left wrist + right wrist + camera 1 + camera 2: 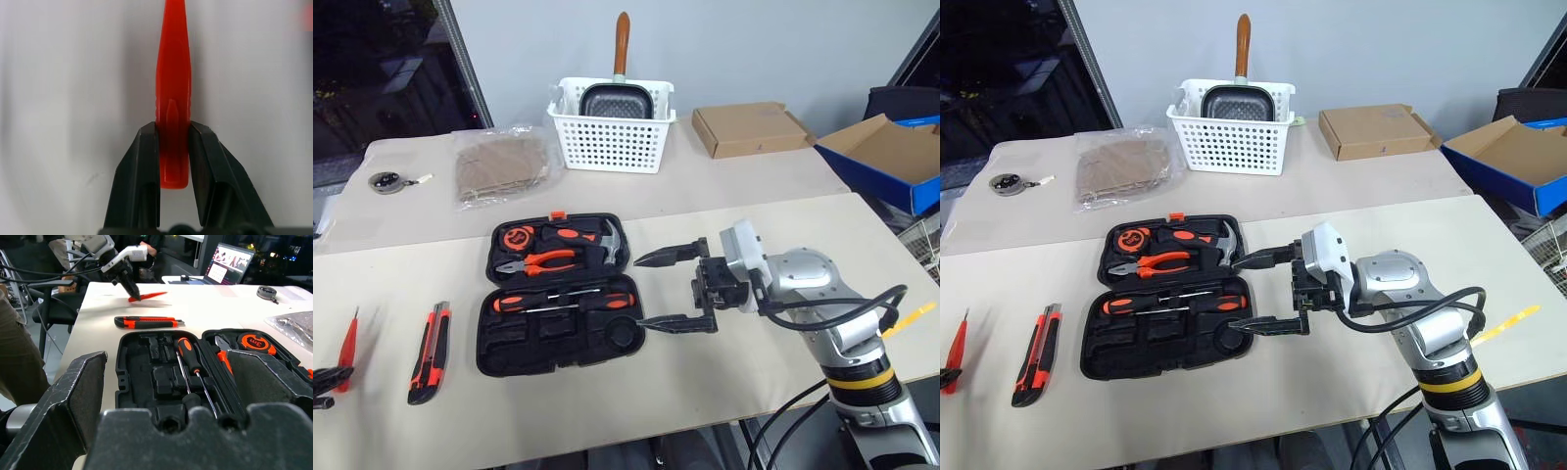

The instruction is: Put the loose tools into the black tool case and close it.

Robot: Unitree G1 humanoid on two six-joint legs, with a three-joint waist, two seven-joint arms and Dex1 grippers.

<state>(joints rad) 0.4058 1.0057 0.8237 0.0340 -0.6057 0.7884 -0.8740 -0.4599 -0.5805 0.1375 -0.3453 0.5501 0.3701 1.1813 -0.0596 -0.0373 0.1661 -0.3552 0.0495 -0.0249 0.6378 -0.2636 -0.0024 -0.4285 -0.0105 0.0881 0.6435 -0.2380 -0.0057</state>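
Case (558, 294), black, lies open on the worktop (724, 382) near centre, lid half at 12 o'clock, base half at 6. In the lid: tape measure (518, 236), orange-handled pliers (540, 261), hammer (605, 243). In the base: two black-and-orange screwdrivers (563, 299) side by side, w/ empty moulded slots below them and a round recess at approx. 4 o'clock of the base.

Utility knife (430, 352), orange and black, lies loose on the worktop at 9 o'clock of the case, well apart from it. Red screwdriver (348, 349) is held in the air further out at 9 o'clock, near the worktop's edge.

Left gripper (173, 147): fingers (142, 166) closed onto the red screwdriver's handle, one on each side, touching it; the tool's tip points away from the wrist, over bare worktop. From the right wrist view the same gripper sits tilted down onto the red tool beyond the knife.

Right gripper (661, 291) hangs just at 3 o'clock of the case, pointing toward it, fingers spread wide w/ nothing between them; one fingertip near the hammer head, the other near the round recess.

At 12 o'clock, well behind the case: white perforated basket (612, 132) w/ a pan inside, a plastic bag (499, 166) at its 9 o'clock, a cardboard box (749, 129) at its 3 o'clock.
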